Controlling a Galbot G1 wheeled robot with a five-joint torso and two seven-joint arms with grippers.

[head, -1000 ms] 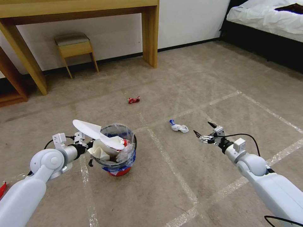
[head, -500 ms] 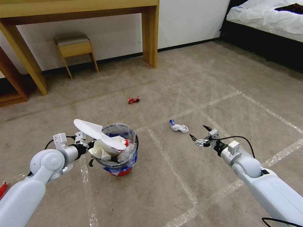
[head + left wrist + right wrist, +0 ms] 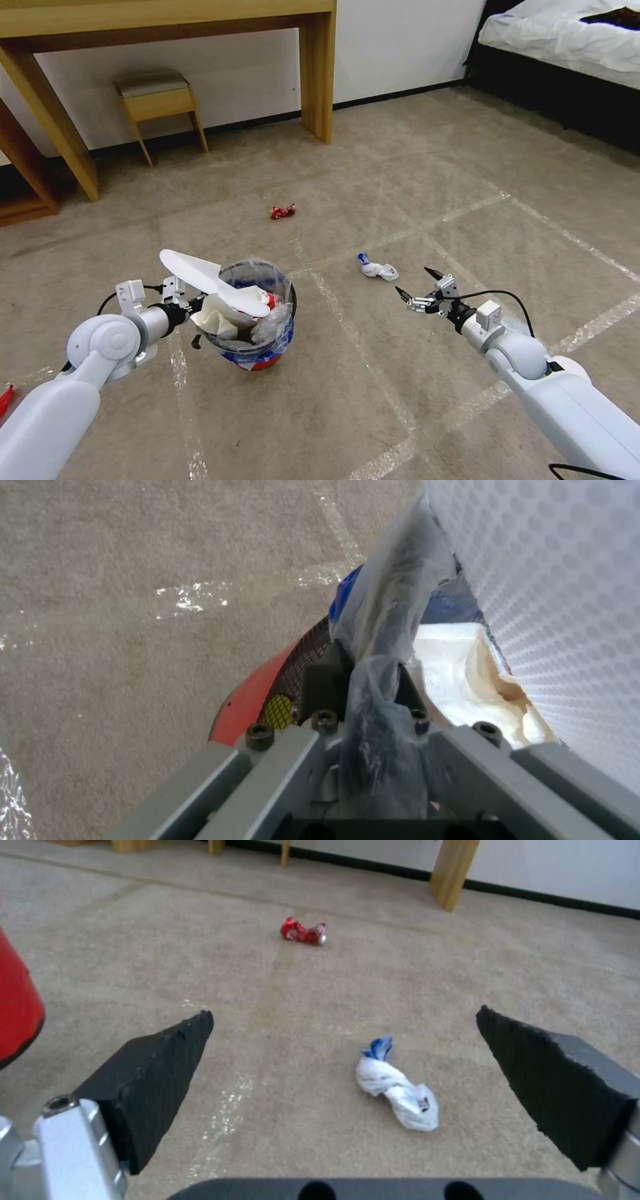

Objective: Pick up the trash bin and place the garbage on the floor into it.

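A beige carpet [image 3: 413, 167] crossed by pale tape lines [image 3: 347, 327] covers the floor. Against the white wall stands a wooden bench [image 3: 317, 73], with a small padded stool [image 3: 157, 97] tucked beneath it. A bed [image 3: 567, 40] with white bedding sits in the far right corner.

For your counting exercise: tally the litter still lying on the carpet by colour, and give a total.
Red crumpled can: 1
White-and-blue twisted wad: 1
Red piece at the left edge: 1
Total: 3
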